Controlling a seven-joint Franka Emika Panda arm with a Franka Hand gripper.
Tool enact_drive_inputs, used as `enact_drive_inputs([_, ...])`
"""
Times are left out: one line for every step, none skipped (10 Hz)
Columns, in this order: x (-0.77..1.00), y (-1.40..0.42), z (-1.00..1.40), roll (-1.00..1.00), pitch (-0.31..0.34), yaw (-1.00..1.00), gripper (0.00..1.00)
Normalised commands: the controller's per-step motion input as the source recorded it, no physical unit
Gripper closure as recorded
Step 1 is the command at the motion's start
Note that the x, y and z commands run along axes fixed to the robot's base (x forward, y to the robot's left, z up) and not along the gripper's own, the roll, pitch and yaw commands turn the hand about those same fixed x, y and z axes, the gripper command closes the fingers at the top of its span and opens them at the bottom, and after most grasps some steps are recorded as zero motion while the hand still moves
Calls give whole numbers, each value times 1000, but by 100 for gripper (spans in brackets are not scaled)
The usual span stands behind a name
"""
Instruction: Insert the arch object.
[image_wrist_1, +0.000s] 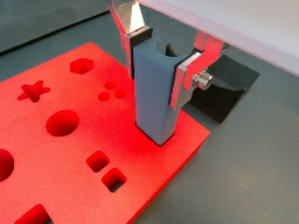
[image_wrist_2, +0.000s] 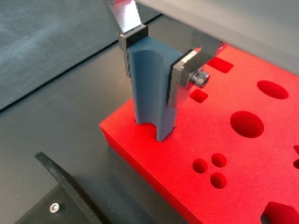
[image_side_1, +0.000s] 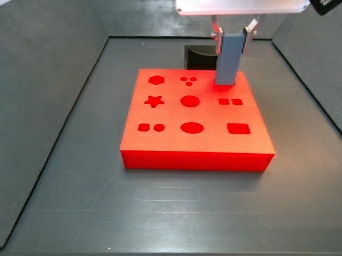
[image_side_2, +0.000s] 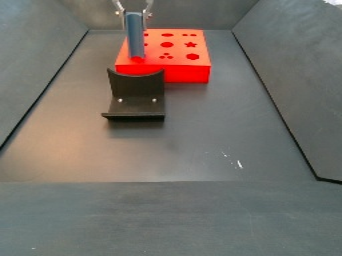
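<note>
Near the top of a side view, the gripper (image_side_1: 234, 32) hangs over the back right corner of the red board (image_side_1: 201, 155). Its two flat silver fingers (image_wrist_1: 193, 74) are pressed against the sides of the arch object (image_wrist_1: 158, 92), so it is holding this piece.

The arch object is a tall, smooth, blue-grey block that stands straight up. A wrist view shows a rounded groove running down its whole length. Its lower end (image_wrist_2: 159, 131) is right at the board's top, close to a corner. I cannot tell if it touches.

The board is a thick, flat, bright red slab that looks soft, like foam. Shapes are cut into its top: a star (image_wrist_1: 33, 89), a six-sided hole (image_wrist_1: 80, 65), a round hole (image_wrist_1: 61, 124) and two little squares (image_wrist_1: 100, 160).

Just beside the board stands the fixture (image_side_2: 134, 95), a black bent bracket on a flat plate. Everything sits on a dark grey, dull floor (image_side_2: 201, 140).
</note>
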Motion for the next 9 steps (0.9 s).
enact_drive_inputs([83,-97,-131,0,-7,26,100])
enact_drive_inputs([0,-20,-203,0,-13,0,100])
enact_drive_inputs([0,0,-411,0,-9,0,100])
enact_drive_inputs([0,0,-689,20,-34,0,100])
enact_drive_inputs([0,0,-806,60,-21,0,100])
enact_drive_inputs([0,0,-840,76,-9,0,100])
enact_drive_inputs([0,0,-834,64,-4,0,100])
enact_drive_inputs([0,0,-817,64,0,0,100])
enact_drive_inputs([0,0,-774,60,-11,0,100])
